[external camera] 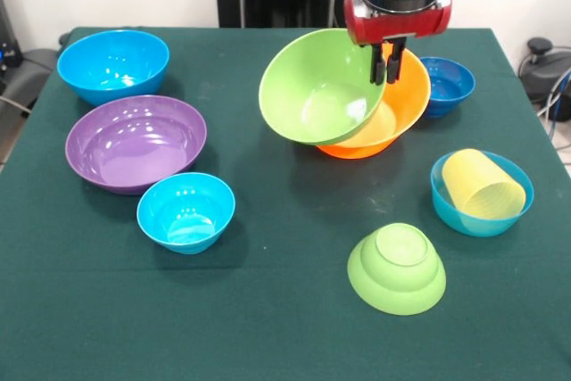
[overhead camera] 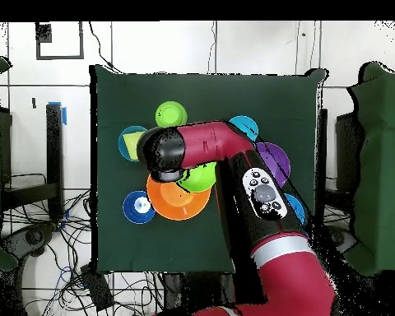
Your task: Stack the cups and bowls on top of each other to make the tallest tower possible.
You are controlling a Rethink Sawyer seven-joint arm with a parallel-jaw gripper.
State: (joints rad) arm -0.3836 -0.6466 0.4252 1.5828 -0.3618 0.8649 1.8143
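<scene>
My gripper (external camera: pixel 386 78) is shut on the right rim of the large lime green bowl (external camera: pixel 312 86), which is tilted toward the camera and leans into the large orange bowl (external camera: pixel 397 113) behind it. In the overhead view the arm's wrist (overhead camera: pixel 164 156) covers the gripper, with the lime green bowl (overhead camera: pixel 202 177) and the orange bowl (overhead camera: pixel 178 204) showing beneath it. A pale yellow cup (external camera: pixel 484 185) lies on its side inside a small light blue bowl (external camera: pixel 455 211). A small lime green bowl (external camera: pixel 396 268) sits upside down at the front.
On the left stand a large blue bowl (external camera: pixel 113 64), a large purple bowl (external camera: pixel 136 142) and a small light blue bowl (external camera: pixel 186 211). A small dark blue bowl (external camera: pixel 448 85) sits right beside the orange one. The table (external camera: pixel 268 310) is covered in dark green cloth.
</scene>
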